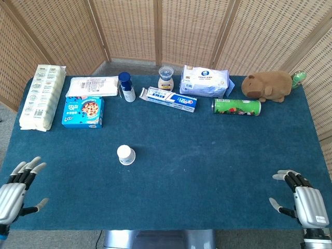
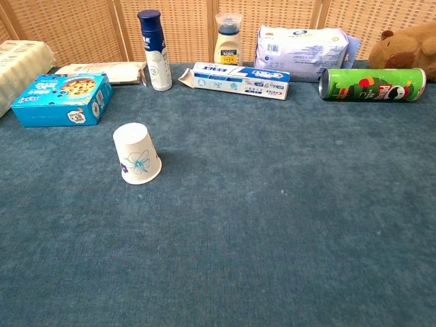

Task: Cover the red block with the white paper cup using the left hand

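Backdrop: woven cane screens (image 1: 155,31) stand behind your blue-carpeted surface (image 1: 207,171).
Left hand: your left hand (image 1: 13,194) hovers at the near left corner, fingers (image 1: 28,167) spread apart and holding nothing; only the head view shows it.
Far left: a long white packet (image 1: 42,96) lies along the left edge, with a blue snack box (image 1: 83,112) beside it and a flat white pack (image 1: 93,86) behind the box.
Cup: the white paper cup (image 2: 136,153) stands mouth down on the surface, left of centre, well apart from both hands; no red block shows in either view.
Back row: a blue-capped bottle (image 2: 154,50), a toothpaste box (image 2: 235,79), a small jar (image 2: 228,41), a wipes pack (image 2: 303,44), a green can (image 2: 371,84) lying on its side, and a brown plush toy (image 1: 270,85).
Right hand: your right hand (image 1: 303,199) hovers at the near right corner, fingers (image 1: 290,179) apart and empty.
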You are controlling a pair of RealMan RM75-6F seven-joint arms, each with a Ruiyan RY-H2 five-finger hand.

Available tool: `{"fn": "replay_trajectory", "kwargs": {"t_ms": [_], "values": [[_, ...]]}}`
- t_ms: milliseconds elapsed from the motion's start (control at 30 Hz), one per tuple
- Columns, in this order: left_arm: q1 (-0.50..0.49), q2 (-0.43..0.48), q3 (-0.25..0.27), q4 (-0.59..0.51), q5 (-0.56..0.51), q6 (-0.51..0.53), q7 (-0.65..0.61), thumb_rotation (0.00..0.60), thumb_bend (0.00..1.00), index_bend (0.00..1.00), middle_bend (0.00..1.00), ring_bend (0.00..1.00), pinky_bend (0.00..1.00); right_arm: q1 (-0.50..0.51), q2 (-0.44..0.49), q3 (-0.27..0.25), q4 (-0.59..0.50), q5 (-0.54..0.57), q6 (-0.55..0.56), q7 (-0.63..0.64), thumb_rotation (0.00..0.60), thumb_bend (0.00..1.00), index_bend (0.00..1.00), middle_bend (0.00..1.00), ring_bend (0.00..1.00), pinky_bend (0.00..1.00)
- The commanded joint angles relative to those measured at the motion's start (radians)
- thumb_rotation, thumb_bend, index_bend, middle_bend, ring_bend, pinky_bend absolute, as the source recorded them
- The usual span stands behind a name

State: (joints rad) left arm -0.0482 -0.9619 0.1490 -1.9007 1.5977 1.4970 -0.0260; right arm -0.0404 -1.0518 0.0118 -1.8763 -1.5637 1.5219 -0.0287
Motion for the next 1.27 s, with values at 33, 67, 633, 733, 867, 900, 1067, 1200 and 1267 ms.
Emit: {"fn": "replay_trajectory", "kwargs": {"t_ms": [33, 67, 633, 733, 867, 900, 1067, 1200, 1267], "values": [[0.021, 0.008, 0.010, 0.001, 0.017, 0.025, -0.004, 0.528, 0.24, 0.02, 0.00, 0.00, 0.00, 0.002, 0.001, -0.005, 0.000, 0.000, -0.008, -0.001, 0.600, 0.26, 0.34, 0.29, 0.22, 0.30], [0.027, 0.009, 0.012, 0.002, 0.022, 0.033, -0.005, 0.528, 0.24, 0.02, 0.00, 0.00, 0.00, 0.003, 0.001, -0.006, -0.001, 0.001, -0.010, -0.002, 0.600, 0.26, 0.34, 0.29, 0.22, 0.30], [0.052, -0.001, 0.006, 0.015, 0.026, 0.012, 0.040, 0.530, 0.20, 0.00, 0.00, 0.00, 0.00, 0.001, 0.006, -0.015, -0.005, -0.001, -0.003, -0.001, 0.600, 0.26, 0.34, 0.29, 0.22, 0.30], [0.051, -0.002, 0.005, 0.007, 0.020, 0.000, 0.029, 0.530, 0.20, 0.00, 0.00, 0.00, 0.00, 0.001, 0.005, -0.015, -0.005, 0.000, -0.003, -0.002, 0.600, 0.26, 0.34, 0.29, 0.22, 0.30], [0.051, 0.002, 0.002, 0.002, 0.015, -0.007, 0.021, 0.529, 0.20, 0.00, 0.00, 0.00, 0.00, 0.002, 0.006, -0.017, -0.007, 0.001, -0.005, -0.004, 0.600, 0.26, 0.34, 0.29, 0.22, 0.30], [0.052, 0.004, 0.001, 0.001, 0.014, -0.007, 0.021, 0.531, 0.20, 0.00, 0.00, 0.00, 0.00, 0.003, 0.006, -0.017, -0.006, 0.001, -0.006, -0.004, 0.600, 0.26, 0.34, 0.29, 0.22, 0.30], [0.057, -0.001, -0.007, -0.006, 0.009, -0.002, 0.016, 0.534, 0.20, 0.00, 0.00, 0.00, 0.00, 0.005, 0.007, -0.018, -0.010, -0.002, -0.007, -0.003, 0.600, 0.26, 0.34, 0.29, 0.22, 0.30], [0.060, -0.006, -0.011, -0.016, 0.007, -0.004, 0.008, 0.534, 0.20, 0.00, 0.00, 0.00, 0.00, 0.005, 0.005, -0.021, -0.007, -0.002, -0.010, 0.001, 0.600, 0.26, 0.34, 0.29, 0.22, 0.30], [0.061, -0.004, -0.012, -0.019, 0.006, -0.005, 0.010, 0.536, 0.20, 0.00, 0.00, 0.00, 0.00, 0.007, 0.005, -0.020, -0.006, 0.000, -0.013, 0.002, 0.600, 0.26, 0.34, 0.29, 0.22, 0.30]]}}
